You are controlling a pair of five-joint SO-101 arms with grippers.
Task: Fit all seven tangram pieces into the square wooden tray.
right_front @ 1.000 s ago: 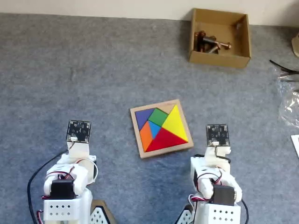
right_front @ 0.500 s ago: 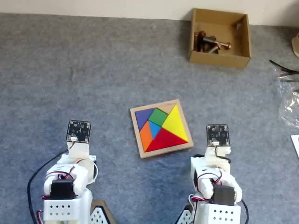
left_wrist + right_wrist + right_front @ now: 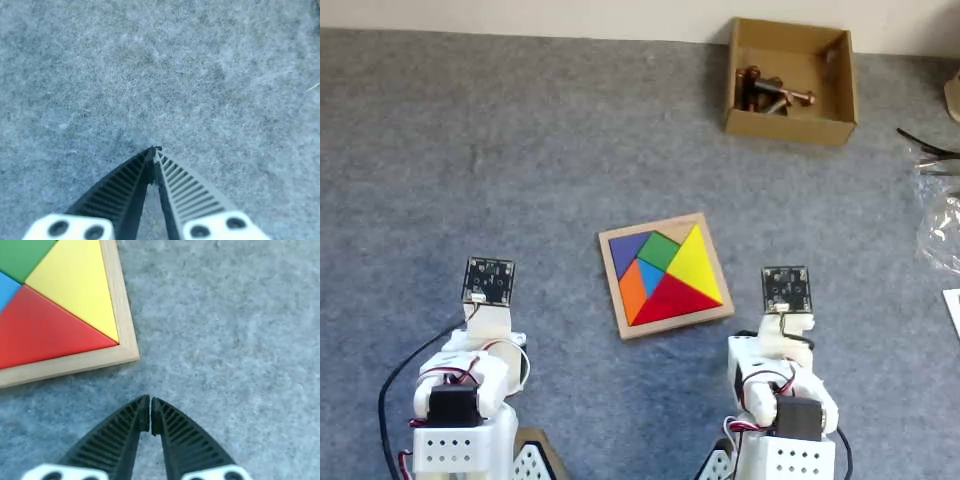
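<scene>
The square wooden tray (image 3: 614,279) lies in the middle of the grey carpet, turned slightly, with coloured tangram pieces lying flat inside: purple, green, yellow (image 3: 696,263), red (image 3: 672,297), blue and orange. Its near corner with the red piece (image 3: 45,330) and yellow piece (image 3: 75,285) appears in the right wrist view. My right gripper (image 3: 150,414) is shut and empty over bare carpet, just off that corner of the tray (image 3: 122,347). My left gripper (image 3: 154,156) is shut and empty over bare carpet, well to the tray's left. Both arms sit folded at the near edge.
A cardboard box (image 3: 790,125) holding some metal parts stands at the far right. Cables and clear plastic (image 3: 938,215) lie along the right edge. Grey carpet (image 3: 500,150) spreads to the left of and behind the tray.
</scene>
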